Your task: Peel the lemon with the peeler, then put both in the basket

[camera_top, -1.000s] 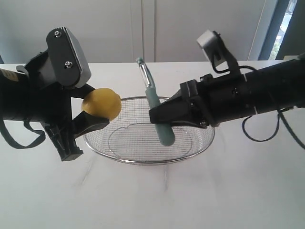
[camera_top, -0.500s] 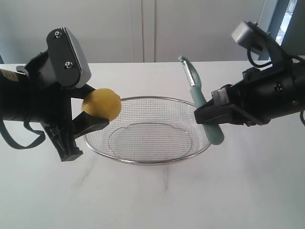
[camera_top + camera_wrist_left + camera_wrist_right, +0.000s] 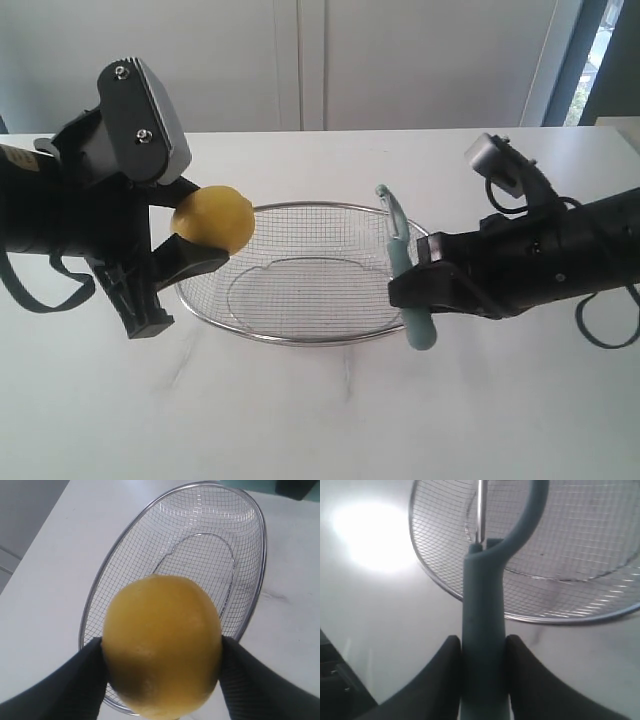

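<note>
The yellow lemon (image 3: 212,218) hangs above the left rim of the wire mesh basket (image 3: 300,335), and my left gripper (image 3: 190,235) is shut on it; its two dark fingers (image 3: 75,680) press the lemon (image 3: 162,645) from both sides. My right gripper (image 3: 405,285) is shut on the teal-green handle of the peeler (image 3: 408,270), which stands nearly upright over the basket's right rim, head up. In the right wrist view the peeler (image 3: 484,610) runs between the dark fingers (image 3: 437,680), its blade above the basket (image 3: 560,617).
The basket stands on a white table (image 3: 320,410) with a pale wall and cabinet doors behind it. The table's far edge runs behind both arms.
My right arm has pulled back from the middle of the basket to its right rim and come lower, carrying the peeler with it. The left arm and the lemon have stayed still.
</note>
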Robot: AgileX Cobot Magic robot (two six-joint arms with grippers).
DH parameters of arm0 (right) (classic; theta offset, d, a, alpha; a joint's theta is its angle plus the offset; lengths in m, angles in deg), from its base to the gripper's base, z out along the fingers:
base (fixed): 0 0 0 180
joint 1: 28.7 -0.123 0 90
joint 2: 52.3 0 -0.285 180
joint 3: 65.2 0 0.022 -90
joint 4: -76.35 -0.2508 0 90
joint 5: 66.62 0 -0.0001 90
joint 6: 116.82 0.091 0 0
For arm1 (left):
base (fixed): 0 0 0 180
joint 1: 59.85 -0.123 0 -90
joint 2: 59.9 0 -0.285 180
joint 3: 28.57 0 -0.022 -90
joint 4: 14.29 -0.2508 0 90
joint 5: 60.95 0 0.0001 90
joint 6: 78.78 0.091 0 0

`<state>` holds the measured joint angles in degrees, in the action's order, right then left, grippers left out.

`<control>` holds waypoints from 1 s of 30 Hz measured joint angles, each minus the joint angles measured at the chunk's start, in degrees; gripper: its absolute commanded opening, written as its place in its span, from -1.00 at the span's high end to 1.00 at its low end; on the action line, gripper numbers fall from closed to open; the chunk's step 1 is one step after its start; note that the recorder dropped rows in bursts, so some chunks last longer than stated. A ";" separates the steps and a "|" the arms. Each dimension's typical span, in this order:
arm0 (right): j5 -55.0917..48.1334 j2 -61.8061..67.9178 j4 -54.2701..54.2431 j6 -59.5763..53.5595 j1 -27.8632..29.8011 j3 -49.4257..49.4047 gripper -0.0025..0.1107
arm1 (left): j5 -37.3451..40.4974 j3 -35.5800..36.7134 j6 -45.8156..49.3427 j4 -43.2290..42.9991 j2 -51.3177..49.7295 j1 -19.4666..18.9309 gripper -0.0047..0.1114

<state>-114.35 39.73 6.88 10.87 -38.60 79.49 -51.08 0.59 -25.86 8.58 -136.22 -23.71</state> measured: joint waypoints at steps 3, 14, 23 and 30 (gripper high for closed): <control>-1.75 2.86 -5.07 -4.11 -1.29 -0.11 0.96 | 0.00 0.00 0.00 0.00 0.00 0.00 0.92; -4.22 11.58 -20.04 -14.30 -12.61 -0.19 0.96 | 0.11 0.00 0.00 0.00 0.00 0.00 0.92; -4.51 12.54 -24.74 -15.76 -20.09 3.85 0.96 | 0.20 0.00 0.00 -0.12 0.00 0.00 0.92; -1.99 12.54 -25.44 -15.76 -20.09 3.85 0.96 | 0.20 0.00 0.00 -0.12 0.00 0.00 0.92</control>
<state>-116.34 52.27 -18.55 -4.88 -58.69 83.34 -50.88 0.59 -25.86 8.46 -136.22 -23.71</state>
